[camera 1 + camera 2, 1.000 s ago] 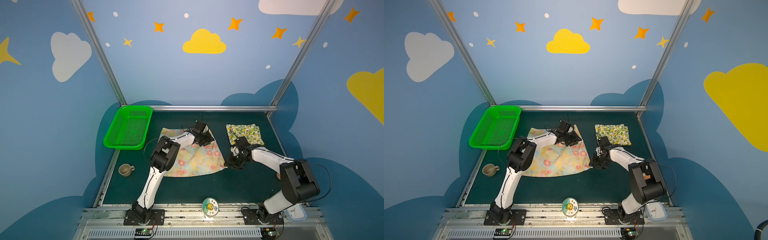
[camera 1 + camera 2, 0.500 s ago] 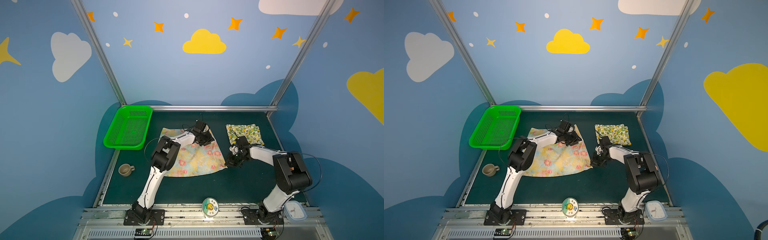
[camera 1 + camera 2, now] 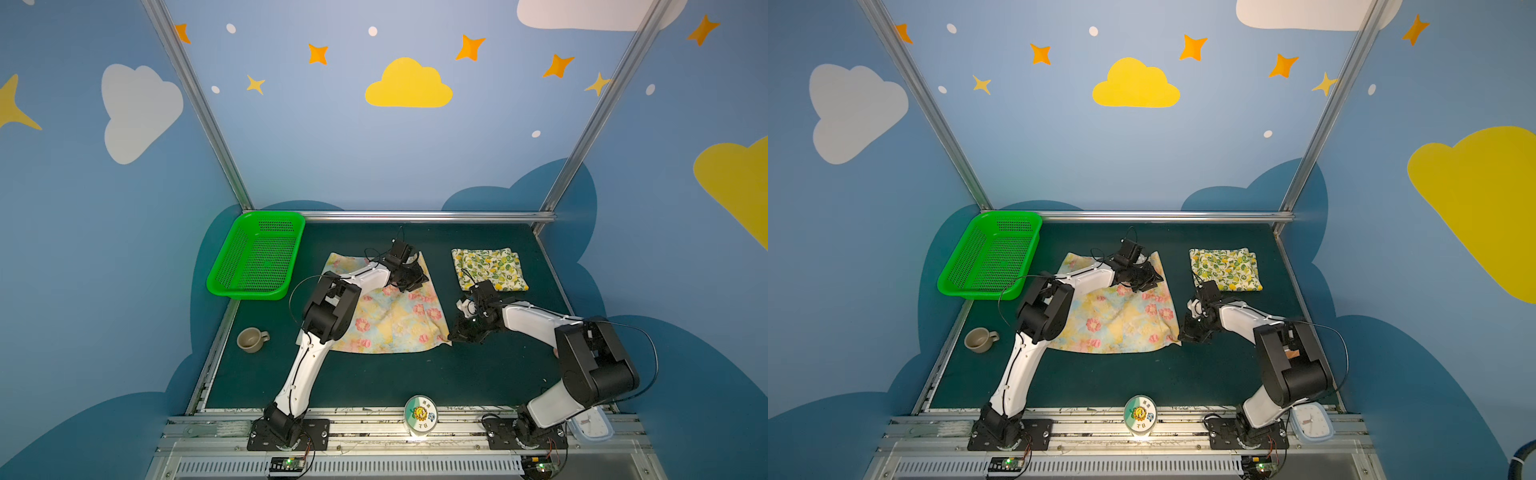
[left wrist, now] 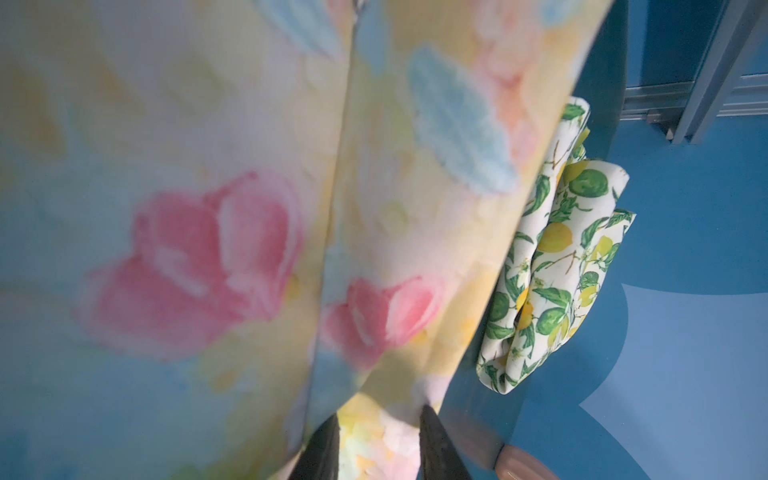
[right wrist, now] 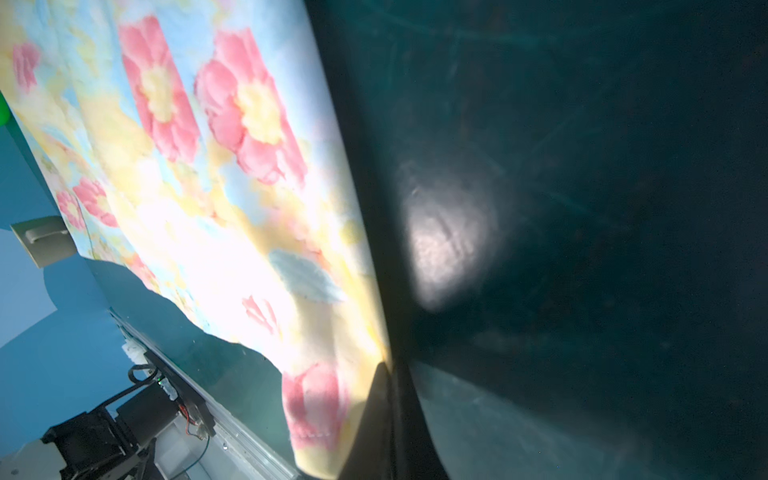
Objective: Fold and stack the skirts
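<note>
A flowered skirt (image 3: 390, 324) and a lemon-print skirt (image 3: 490, 268), both thin cloth, on a matt dark-green table mat (image 3: 415, 374).
The flowered skirt is soft, matt and lightly crinkled; the lemon-print skirt, to its right, looks smoother. Left of the flowered skirt, the green basket (image 3: 230, 266) is glossy plastic mesh and the small cup (image 3: 251, 339) has a dull, stone-like finish. Behind it runs a brushed metal rail (image 3: 415, 216).

Tops high-front; wrist cams close on floral skirt (image 4: 208, 249)
</note>
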`<state>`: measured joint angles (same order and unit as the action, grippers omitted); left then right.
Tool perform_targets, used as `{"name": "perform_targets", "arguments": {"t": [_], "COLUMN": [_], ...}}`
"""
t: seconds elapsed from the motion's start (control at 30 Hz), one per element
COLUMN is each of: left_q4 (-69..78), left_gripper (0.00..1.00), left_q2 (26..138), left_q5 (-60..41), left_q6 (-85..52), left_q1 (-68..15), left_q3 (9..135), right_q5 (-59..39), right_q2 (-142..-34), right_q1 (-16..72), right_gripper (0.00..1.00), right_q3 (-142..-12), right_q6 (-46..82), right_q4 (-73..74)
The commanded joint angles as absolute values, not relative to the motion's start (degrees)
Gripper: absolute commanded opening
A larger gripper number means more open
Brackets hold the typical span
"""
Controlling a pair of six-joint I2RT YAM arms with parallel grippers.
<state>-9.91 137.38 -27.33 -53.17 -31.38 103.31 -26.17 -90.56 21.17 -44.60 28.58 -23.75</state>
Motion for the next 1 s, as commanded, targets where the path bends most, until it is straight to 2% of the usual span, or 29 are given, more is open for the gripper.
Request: {"name": "perform_targets", "arguments": {"t": [0.0, 0.17, 0.27, 0.43, 0.63, 0.97], "left_q4": [-14.9, -14.4, -11.8, -19.1, -26.5, -28.2], "left_gripper": [0.34, 0.33, 0.37, 0.44, 0.36, 0.36], "left_q2": [141.3, 141.6, 139.1, 135.0, 136.7, 139.8], "left_q5": [-23.9, -24.8, -27.2, -29.4, -35.0, -36.7], "left_q6": [-54.4, -55.4, -53.4, -46.0, -43.6, -44.8], "left_q1": [-30.4, -30.1, -31.1, -33.8, -35.7, -38.6], "left_q3": [102.9, 102.7, 101.6, 104.1, 107.7, 112.0], "right_q5": [-27.3, -27.3, -27.2, -26.7, -26.5, -27.1], "right_q2": [-88.9, -88.4, -88.8, -89.1, -89.0, -89.3], "right_q1": [22.8, 25.5, 25.8, 25.8, 25.8, 25.8], "right_gripper": [0.01, 0.02, 0.02, 0.02, 0.02, 0.03], "right_q3": [-43.2, -42.4, -42.6, -43.0, -43.1, -42.8], "right_q6": [29.1, 30.0, 30.2, 30.2, 29.6, 29.2], "right_q4": [-29.0, -29.3, -29.3, -29.6, -29.6, -29.1]}}
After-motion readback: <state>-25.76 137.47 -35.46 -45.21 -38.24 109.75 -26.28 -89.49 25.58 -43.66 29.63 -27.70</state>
